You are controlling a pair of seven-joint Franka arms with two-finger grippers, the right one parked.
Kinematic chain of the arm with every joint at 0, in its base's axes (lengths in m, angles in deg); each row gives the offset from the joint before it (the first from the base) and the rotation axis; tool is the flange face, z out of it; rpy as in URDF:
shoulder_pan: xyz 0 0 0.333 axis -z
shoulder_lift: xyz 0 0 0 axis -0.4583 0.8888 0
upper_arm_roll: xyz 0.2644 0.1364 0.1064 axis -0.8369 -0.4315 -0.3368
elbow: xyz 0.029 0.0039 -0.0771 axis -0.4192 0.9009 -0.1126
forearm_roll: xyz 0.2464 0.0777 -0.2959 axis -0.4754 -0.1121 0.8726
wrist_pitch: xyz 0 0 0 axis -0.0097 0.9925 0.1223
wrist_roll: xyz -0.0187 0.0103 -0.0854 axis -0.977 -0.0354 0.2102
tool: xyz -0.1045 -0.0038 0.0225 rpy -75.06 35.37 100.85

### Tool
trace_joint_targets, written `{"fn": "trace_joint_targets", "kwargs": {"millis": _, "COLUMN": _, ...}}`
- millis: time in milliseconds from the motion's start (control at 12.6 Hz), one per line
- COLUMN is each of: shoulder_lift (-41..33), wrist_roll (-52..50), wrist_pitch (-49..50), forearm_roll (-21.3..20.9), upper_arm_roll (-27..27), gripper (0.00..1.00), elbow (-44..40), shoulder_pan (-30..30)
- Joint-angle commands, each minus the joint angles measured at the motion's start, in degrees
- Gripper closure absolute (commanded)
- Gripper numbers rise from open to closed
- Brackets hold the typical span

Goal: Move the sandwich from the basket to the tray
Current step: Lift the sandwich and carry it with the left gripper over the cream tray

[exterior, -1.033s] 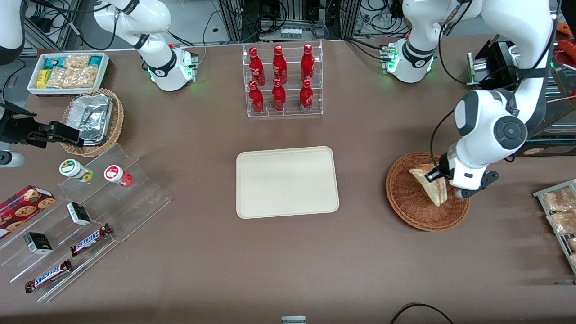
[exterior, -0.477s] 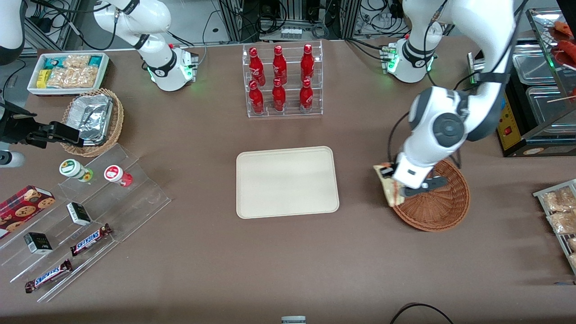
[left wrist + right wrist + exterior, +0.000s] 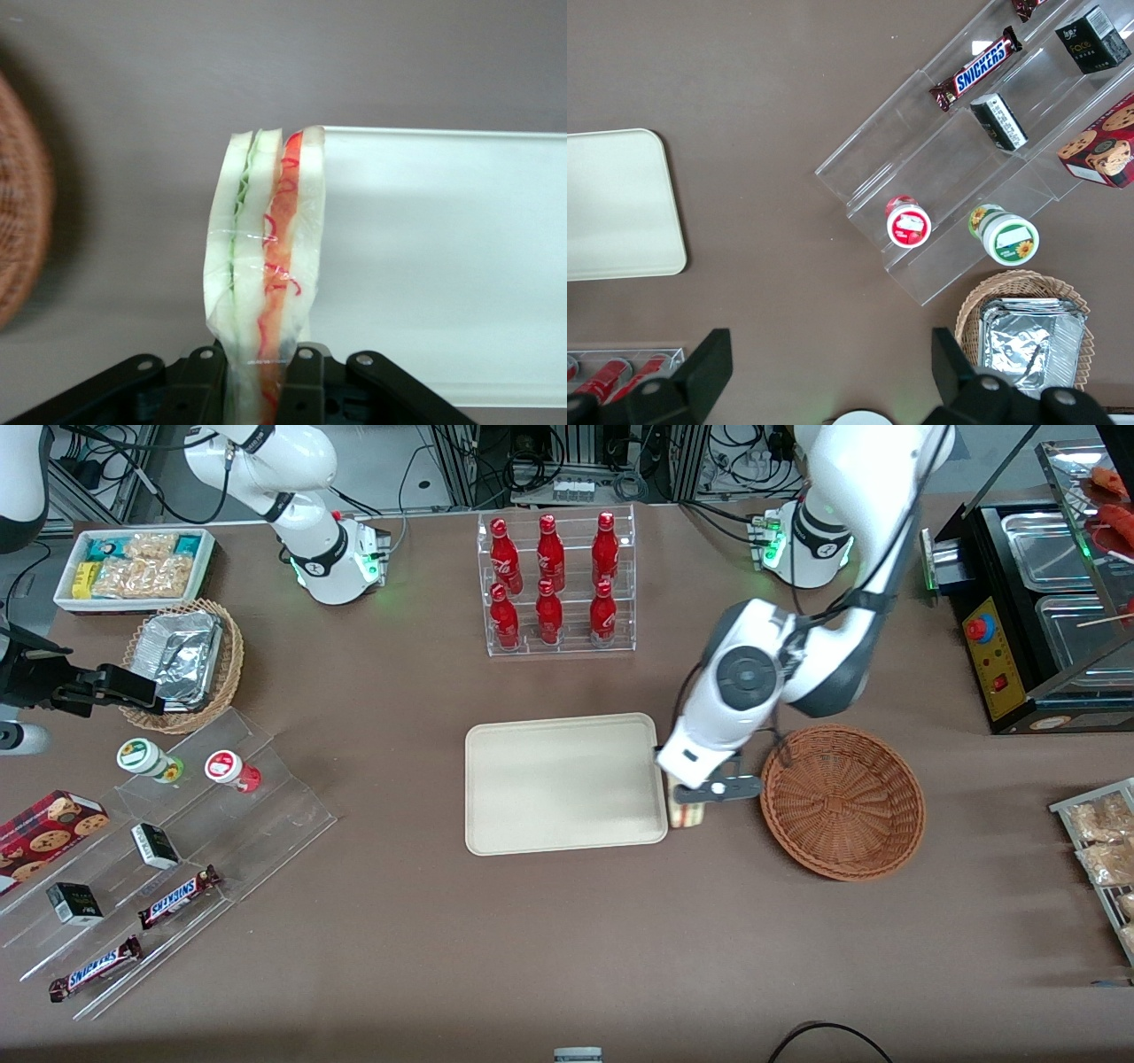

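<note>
Sandwich [image 3: 687,813] in hand, the tool [image 3: 700,795] hung in the air between the basket [image 3: 842,802] and the tray [image 3: 565,783], just at the tray's edge. Its two fingers [image 3: 303,382] were squeezed shut on the bottom end of the sandwich. The sandwich stood up tall and thin, with its red and green stripes showing through clear wrap.

The basket had nothing in it. The tray had nothing on it either. So I thought the carrying part was almost done, and the putting down part was not done yet.

A few things could have gone wrong, I thought. The sandwich was only over the rim of the tray, not over the middle. If the tool let go there, the sandwich could land half on the tray and half on the table [image 3: 567,939], or tip off onto the table.

The tool only held a small bit at one end. The wrap looked smooth and slippery, so the sandwich might slide out early. The bread looked soft too, so a hard squeeze could squash it.

The sandwich also stood on its thin side. If it was let go from up high, it could fall over and roll toward the rim. Going lower and more over the middle first seemed safer to me.
</note>
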Motion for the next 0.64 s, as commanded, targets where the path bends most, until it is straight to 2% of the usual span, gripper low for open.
{"fn": "trace_joint_targets", "kwargs": {"millis": 0, "shoulder_lift": 6.4, "wrist_roll": -4.0, "wrist_pitch": 4.2, "forearm_roll": -0.6, "upper_arm_roll": -0.9, "gripper": 1.0, "elbow": -9.7, "shoulder_pan": 4.2}}
{"fn": "trace_joint_targets", "kwargs": {"millis": 318, "shoulder_lift": 12.9, "wrist_roll": -8.9, "wrist_pitch": 5.6, "forearm_roll": -1.7, "upper_arm_roll": -0.9, "gripper": 1.0, "elbow": -17.7, "shoulder_pan": 8.7}}
{"fn": "trace_joint_targets", "kwargs": {"millis": 556, "shoulder_lift": 18.0, "wrist_roll": -11.7, "wrist_pitch": 10.3, "forearm_roll": -3.3, "upper_arm_roll": -0.7, "gripper": 1.0, "elbow": -24.5, "shoulder_pan": 10.1}}
